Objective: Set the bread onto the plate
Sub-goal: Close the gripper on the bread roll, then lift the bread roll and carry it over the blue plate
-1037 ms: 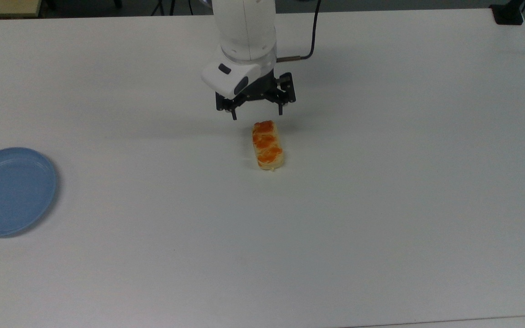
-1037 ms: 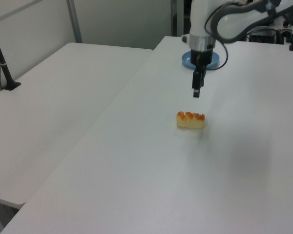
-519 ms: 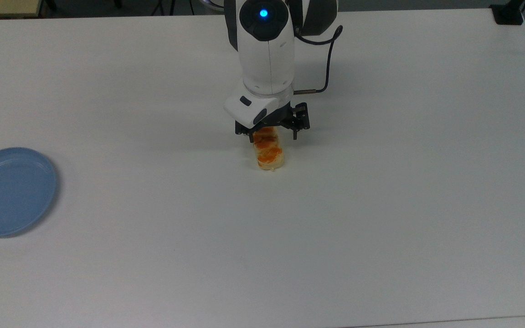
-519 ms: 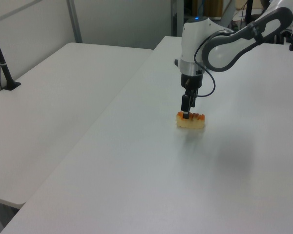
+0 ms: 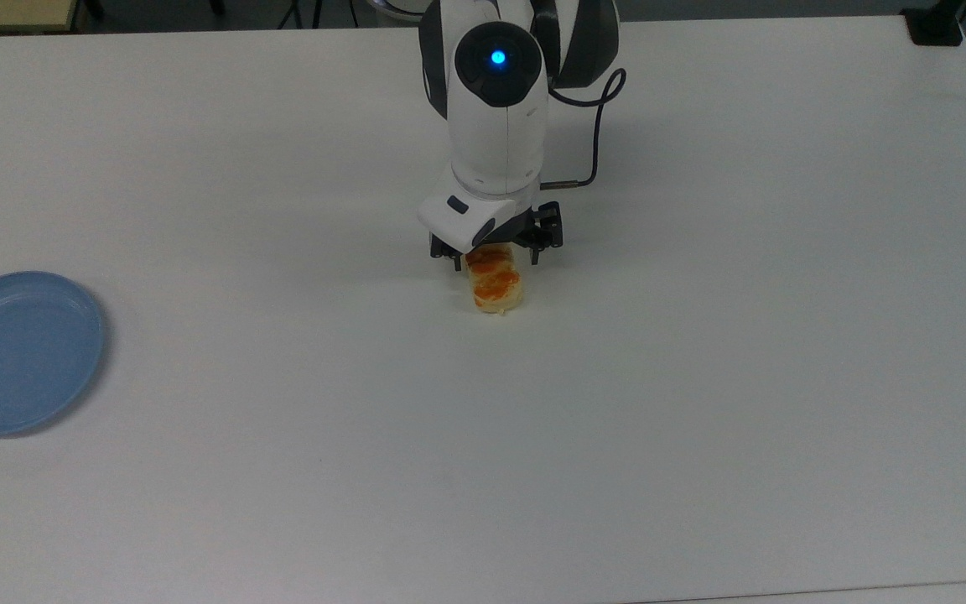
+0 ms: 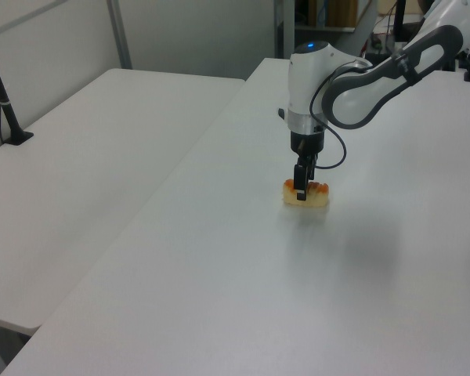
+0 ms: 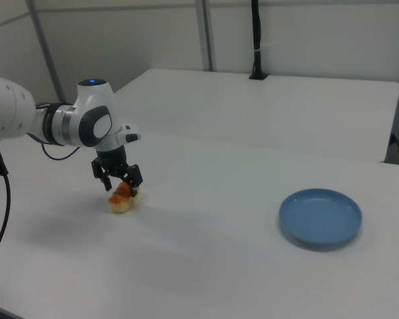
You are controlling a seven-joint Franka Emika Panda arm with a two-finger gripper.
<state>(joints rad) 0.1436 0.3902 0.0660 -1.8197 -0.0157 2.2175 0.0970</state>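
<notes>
The grasp is the step in hand: nothing has been carried yet. The bread (image 5: 495,285) lies flat on the bench (image 5: 701,419), about midway between the top view's left and right edges and somewhat nearer the far edge than the near one. The pincer (image 5: 493,253) is down over the loaf's far end, its two fingers spread apart, one on each long side, with no squeeze yet to be seen; in the left view one finger (image 6: 300,188) hangs in front of the loaf's side. The near end of the loaf sticks out free.

The next move, as I judge it, calls for closing on the loaf gently, since it looks soft and the hold sits off its middle, so it may tip when raised. Then a lift and a long carry sideways.

The plate (image 5: 18,352) rests close to the top view's left edge of the bench, well apart from the bread. Nothing lies on the bare white surface between them. A black cable (image 5: 596,134) loops beside the arm's wrist, behind the pincer.
</notes>
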